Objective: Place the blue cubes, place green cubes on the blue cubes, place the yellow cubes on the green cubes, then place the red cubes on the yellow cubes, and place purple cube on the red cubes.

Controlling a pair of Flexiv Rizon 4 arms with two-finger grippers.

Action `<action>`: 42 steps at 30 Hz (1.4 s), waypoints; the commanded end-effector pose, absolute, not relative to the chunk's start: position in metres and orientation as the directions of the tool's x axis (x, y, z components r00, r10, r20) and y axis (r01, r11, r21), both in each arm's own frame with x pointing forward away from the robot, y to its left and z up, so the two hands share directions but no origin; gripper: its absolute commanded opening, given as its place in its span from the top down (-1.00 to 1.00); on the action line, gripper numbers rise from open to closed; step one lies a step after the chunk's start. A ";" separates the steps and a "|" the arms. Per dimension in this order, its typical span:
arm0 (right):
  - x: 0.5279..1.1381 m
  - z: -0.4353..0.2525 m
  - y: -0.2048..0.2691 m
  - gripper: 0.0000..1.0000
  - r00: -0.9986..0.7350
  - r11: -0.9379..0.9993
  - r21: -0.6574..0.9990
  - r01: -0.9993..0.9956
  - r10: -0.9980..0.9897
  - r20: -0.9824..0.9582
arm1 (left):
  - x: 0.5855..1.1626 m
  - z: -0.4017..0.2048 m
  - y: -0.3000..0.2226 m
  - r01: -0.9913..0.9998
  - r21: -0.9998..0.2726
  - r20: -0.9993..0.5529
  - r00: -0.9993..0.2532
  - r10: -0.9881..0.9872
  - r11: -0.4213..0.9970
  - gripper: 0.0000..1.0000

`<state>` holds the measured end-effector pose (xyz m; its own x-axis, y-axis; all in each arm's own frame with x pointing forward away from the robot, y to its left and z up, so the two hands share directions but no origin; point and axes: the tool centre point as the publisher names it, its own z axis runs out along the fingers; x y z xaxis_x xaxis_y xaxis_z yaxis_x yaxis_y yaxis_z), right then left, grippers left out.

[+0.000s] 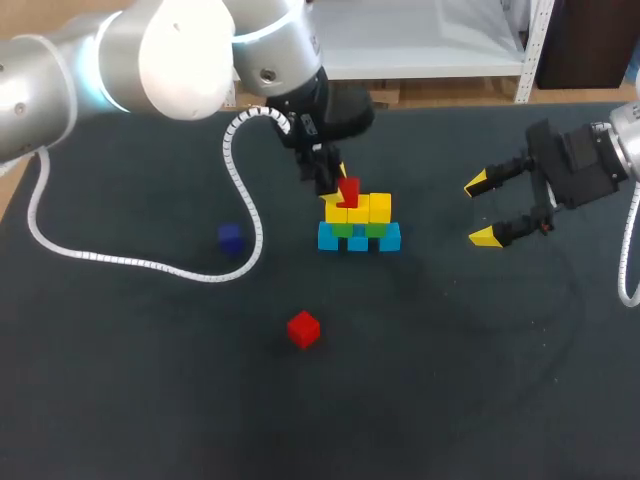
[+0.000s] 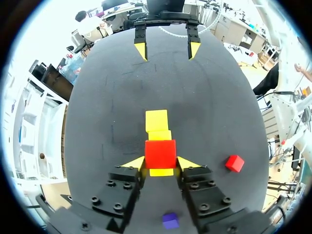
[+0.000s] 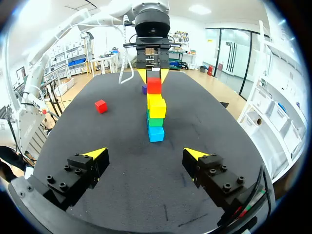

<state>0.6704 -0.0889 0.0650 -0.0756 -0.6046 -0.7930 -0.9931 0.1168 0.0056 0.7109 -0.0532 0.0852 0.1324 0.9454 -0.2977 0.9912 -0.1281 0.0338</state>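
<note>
A small pyramid stands mid-table: blue cubes (image 1: 358,238) at the bottom, green cubes (image 1: 360,228) on them, yellow cubes (image 1: 362,208) above. On the yellow layer sits a red cube (image 1: 348,190), and my left gripper (image 1: 338,182) is shut on it from above. In the left wrist view the yellow fingertips touch both sides of that red cube (image 2: 160,153), with yellow cubes (image 2: 156,120) beyond it. A second red cube (image 1: 303,328) lies loose nearer the front. The purple cube (image 1: 231,238) lies to the left. My right gripper (image 1: 481,210) hangs open to the right of the stack (image 3: 156,105).
My left arm's white cable (image 1: 150,262) loops over the table on the left, near the purple cube. Dark table surface (image 1: 480,360) stretches in front of and to the right of the stack.
</note>
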 end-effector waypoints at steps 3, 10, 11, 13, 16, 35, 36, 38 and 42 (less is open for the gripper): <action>0.671 0.064 -0.089 -1.00 -0.074 0.116 0.005 -0.993 -0.603 -0.794 | 0.713 0.084 -0.054 0.991 0.027 -0.297 0.134 0.946 -0.131 0.07; 0.671 0.064 -0.089 -1.00 -0.074 0.116 0.005 -0.993 -0.603 -0.794 | 0.714 0.084 -0.055 0.991 0.028 -0.298 0.135 0.945 -0.133 0.02; 0.671 0.064 -0.089 -1.00 -0.074 0.116 0.005 -0.993 -0.603 -0.794 | 0.714 0.084 -0.055 0.991 0.028 -0.303 0.135 0.943 -0.133 0.01; 0.671 0.064 -0.089 -1.00 -0.074 0.116 0.005 -0.993 -0.603 -0.794 | 0.714 0.086 -0.054 0.991 0.029 -0.304 0.136 0.943 -0.133 -0.68; 0.671 0.064 -0.089 -1.00 -0.074 0.116 0.005 -0.993 -0.603 -0.794 | 0.713 0.089 -0.051 0.992 0.024 -0.308 0.128 0.943 -0.127 -1.00; 0.671 0.064 -0.089 -1.00 -0.074 0.116 0.005 -0.993 -0.603 -0.794 | 0.665 0.117 0.037 0.976 0.116 -0.372 0.214 0.903 -0.184 -1.00; 0.671 0.064 -0.089 -1.00 -0.074 0.116 0.005 -0.993 -0.603 -0.794 | 0.663 0.117 0.041 0.968 0.126 -0.382 0.248 0.890 -0.216 -1.00; 0.671 0.064 -0.089 -1.00 -0.074 0.116 0.005 -0.993 -0.603 -0.794 | 0.660 0.116 0.051 0.963 0.122 -0.396 0.271 0.878 -0.242 -1.00; 0.671 0.064 -0.089 -1.00 -0.074 0.116 0.005 -0.993 -0.603 -0.794 | 0.656 0.110 0.072 0.943 0.135 -0.453 0.331 0.828 -0.303 -1.00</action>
<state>0.6704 -0.0889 0.0650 -0.0756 -0.6046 -0.7930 -0.9931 0.1168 0.0056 0.6662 0.0528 0.1135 0.3085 0.8808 -0.3591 0.9504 -0.3015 0.0769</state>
